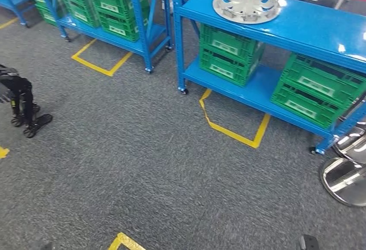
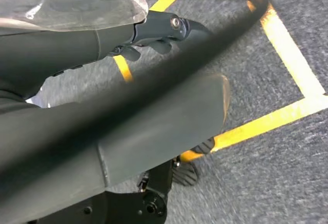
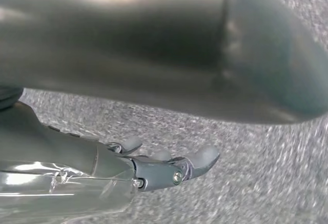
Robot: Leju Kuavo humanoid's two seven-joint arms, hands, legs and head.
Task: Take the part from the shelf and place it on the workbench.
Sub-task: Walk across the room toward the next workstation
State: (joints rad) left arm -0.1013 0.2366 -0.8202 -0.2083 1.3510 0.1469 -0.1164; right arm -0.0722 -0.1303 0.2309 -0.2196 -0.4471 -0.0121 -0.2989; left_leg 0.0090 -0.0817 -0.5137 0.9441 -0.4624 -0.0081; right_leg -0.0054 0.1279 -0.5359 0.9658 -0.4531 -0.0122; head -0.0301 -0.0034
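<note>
1. Nearest to me, at 6 o'clock in the head view, a yellow floor tape corner pokes up from the bottom edge on the grey carpet.
2. My left hand shows in its wrist view, fingers stretched out straight over the carpet and yellow tape lines, holding nothing, released.
3. My right hand shows in its wrist view, fingers extended and loosely apart above the carpet, also holding nothing.
4. At 9 o'clock, a dark legged machine stands on the carpet by the left edge.
5. At 3 o'clock, shiny round metal pieces sit at the right edge near the foot of the shelf; I cannot tell what they are.
6. Toward 1 o'clock stands the blue shelf, with a yellow tape outline on the floor before it.
7. Green crates and sit on its lower deck.
8. The part, a silver hubcap, lies flat on the shelf's top deck, at its left end.
9. Farther, at 11 o'clock, a second blue shelf carries more green crates.
</note>
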